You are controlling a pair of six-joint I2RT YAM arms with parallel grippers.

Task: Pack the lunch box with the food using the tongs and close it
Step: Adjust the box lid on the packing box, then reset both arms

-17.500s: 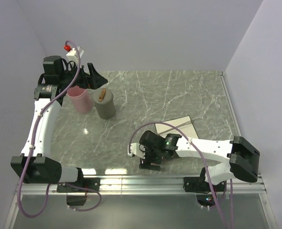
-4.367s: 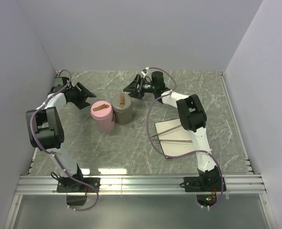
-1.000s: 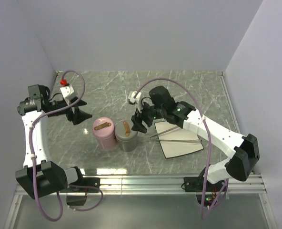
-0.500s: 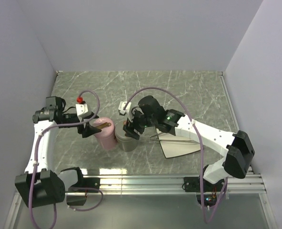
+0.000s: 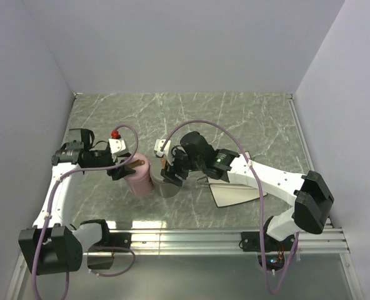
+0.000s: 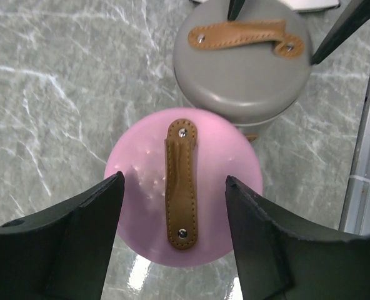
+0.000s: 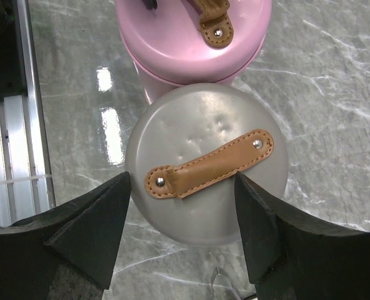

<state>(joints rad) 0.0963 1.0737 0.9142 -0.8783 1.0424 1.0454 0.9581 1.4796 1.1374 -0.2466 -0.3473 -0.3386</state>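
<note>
Two round lidded lunch box containers stand side by side, a pink one (image 5: 139, 178) and a grey one (image 5: 166, 189). Each lid carries a brown leather strap (image 6: 181, 184) (image 7: 210, 164). My left gripper (image 6: 174, 180) hangs open over the pink lid (image 6: 138, 181), one finger at each side of it. Over the grey lid (image 7: 204, 206) my right gripper (image 7: 182, 179) is open in the same way. The silver tongs (image 5: 205, 181) lie on a white plate (image 5: 236, 195) right of the containers. No food shows in any view.
The metal rail (image 5: 185, 237) runs along the table's near edge, close to both containers. Grey walls close in the table on the left, back and right. The right arm reaches across above the plate.
Both arms have swung in over the containers, the left over the pink lid and the right over the grey one. Both pairs of jaws have narrowed a little.
</note>
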